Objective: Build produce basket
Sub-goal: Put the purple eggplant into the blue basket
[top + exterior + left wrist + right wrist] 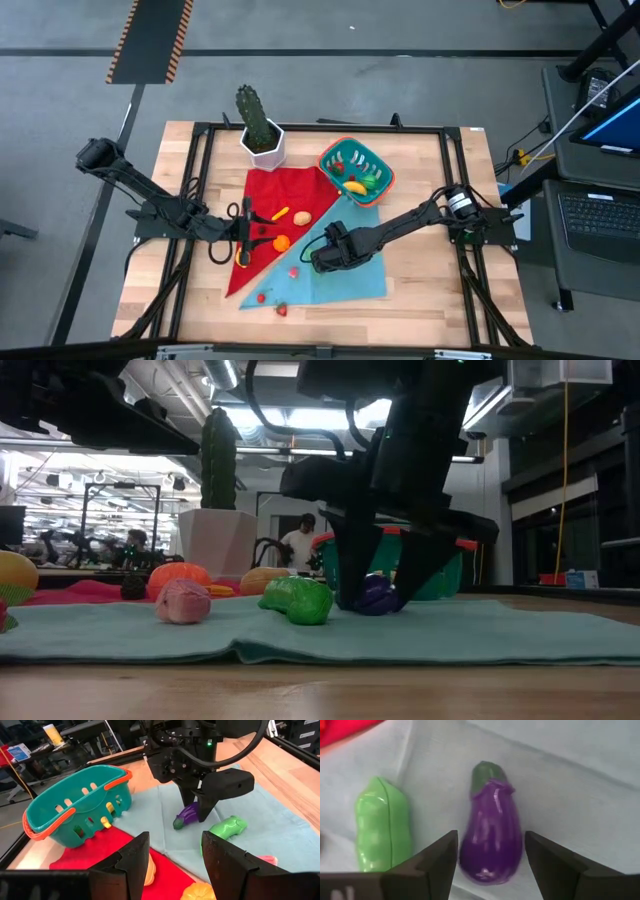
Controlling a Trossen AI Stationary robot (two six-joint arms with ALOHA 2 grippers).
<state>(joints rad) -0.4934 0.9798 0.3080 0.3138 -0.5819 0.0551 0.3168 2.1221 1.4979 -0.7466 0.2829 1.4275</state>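
Observation:
A purple eggplant (pixel 492 835) lies on the teal cloth (pixel 355 278), green cap pointing away from the right wrist camera. My right gripper (pixel 491 839) points steeply down over it, open, one finger on either side of its fat end without touching; the low view shows it too, the right gripper (pixel 385 575). A green pod-shaped vegetable (pixel 382 825) lies beside the eggplant. The teal basket (pixel 372 160) with the orange-red rim stands at the far right and holds some produce. My left gripper (pixel 175 847) waits open above the red cloth (pixel 285 190).
A white pot with a cactus (pixel 262 135) stands at the far side, left of the basket. An orange (pixel 281 242), a lemon (pixel 302 217), a carrot (pixel 281 213), a pink piece (pixel 182 602) and red berries (pixel 263 296) lie scattered on the cloths.

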